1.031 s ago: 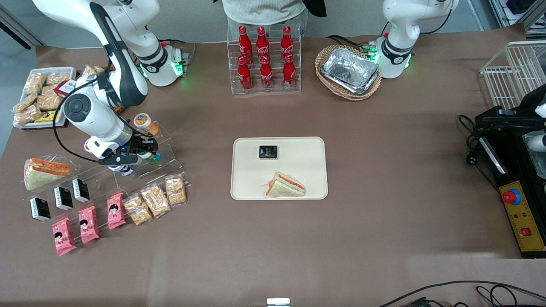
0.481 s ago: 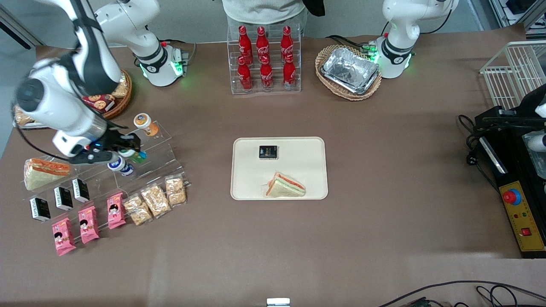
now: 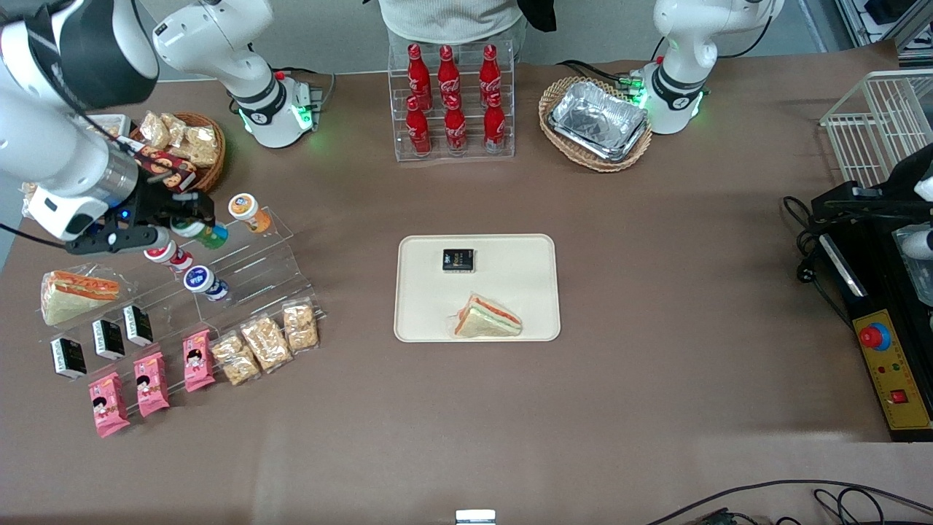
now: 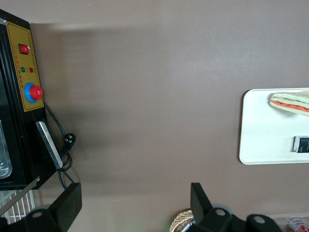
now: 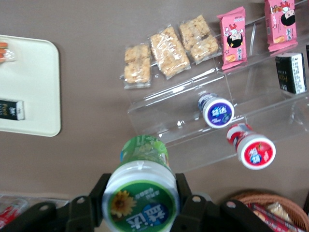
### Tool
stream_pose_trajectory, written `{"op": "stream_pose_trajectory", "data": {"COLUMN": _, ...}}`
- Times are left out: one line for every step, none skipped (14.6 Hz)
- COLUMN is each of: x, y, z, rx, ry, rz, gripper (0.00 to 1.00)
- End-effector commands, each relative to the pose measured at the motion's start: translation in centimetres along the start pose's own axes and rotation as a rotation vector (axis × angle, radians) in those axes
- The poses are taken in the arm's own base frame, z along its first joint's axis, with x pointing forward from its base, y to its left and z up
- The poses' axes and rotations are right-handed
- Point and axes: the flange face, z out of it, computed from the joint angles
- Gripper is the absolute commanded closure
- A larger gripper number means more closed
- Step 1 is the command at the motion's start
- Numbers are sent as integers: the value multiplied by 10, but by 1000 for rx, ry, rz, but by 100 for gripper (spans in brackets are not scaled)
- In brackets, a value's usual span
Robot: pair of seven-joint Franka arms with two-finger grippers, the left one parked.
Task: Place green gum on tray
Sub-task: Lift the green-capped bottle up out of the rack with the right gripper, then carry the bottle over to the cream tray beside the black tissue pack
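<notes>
Green gum lifted, tray waiting

My end effector [image 3: 191, 222], upper left of the front frame, is clamped on the green gum [image 3: 198, 231], a smooth plastic cylinder lying tilted above the clear display steps [image 3: 270, 266]. The flat cream tray [image 3: 532, 292], low-rimmed, sits mid-frame on the surface, toward the parked arm's end

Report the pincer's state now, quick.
Right arm's pincer: shut on the green gum, lifted above the clear display steps, not yet over the tray.
</notes>
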Motion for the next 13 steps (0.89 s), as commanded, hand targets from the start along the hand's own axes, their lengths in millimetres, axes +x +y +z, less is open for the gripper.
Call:
{"op": "stream_pose_trajectory", "data": {"x": -14, "y": -60, "z": -32, "rx": -11, "ry": -18, "rz": 41, "gripper": 100}}
{"op": "stream_pose_trajectory", "data": {"x": -19, "y": -78, "z": -35, "rx": -9, "ry": -13, "rz": 55, "gripper": 100}}
{"op": "stream_pose_trajectory", "data": {"x": -22, "y": -93, "z": -34, "rx": 17, "ry": -20, "rz": 79, "gripper": 100}}
{"op": "stream_pose_trajectory", "data": {"x": -24, "y": -108, "z": -34, "rx": 49, "ry": -22, "rz": 91, "gripper": 100}}
{"op": "stream_pose_trajectory", "data": {"x": -26, "y": -123, "z": -32, "rx": 57, "ry": -20, "rz": 103, "gripper": 100}}
{"op": "stream_pose_trajectory", "data": {"x": -26, "y": -136, "z": -30, "rx": 55, "ry": -11, "rz": 119, "gripper": 100}}
{"op": "stream_pose_trajectory", "data": {"x": -28, "y": -153, "z": -26, "rx": 48, "ry": -4, "rz": 129, "gripper": 100}}
{"op": "stream_pose_trajectory", "data": {"x": -26, "y": -168, "z": -18, "rx": 39, "ry": -2, "rz": 131, "gripper": 100}}
{"op": "stream_pose_trajectory", "data": {"x": -24, "y": -180, "z": -9, "rx": 35, "ry": 3, "rz": 131, "gripper": 100}}
{"op": "stream_pose_trajectory", "data": {"x": -21, "y": -195, "z": 2, "rx": 29, "ry": 9, "rz": 132, "gripper": 100}}
{"op": "stream_pose_trajectory", "data": {"x": -17, "y": -209, "z": 14, "rx": 25, "ry": 15, "rz": 137, "gripper": 100}}
{"op": "stream_pose_trajectory", "data": {"x": -13, "y": -222, "z": 28, "rx": 22, "ry": 22, "rz": 142, "gripper": 100}}
{"op": "stream_pose_trajectory", "data": {"x": -10, "y": -236, "z": 40, "rx": 21, "ry": 31, "rz": 140, "gripper": 100}}
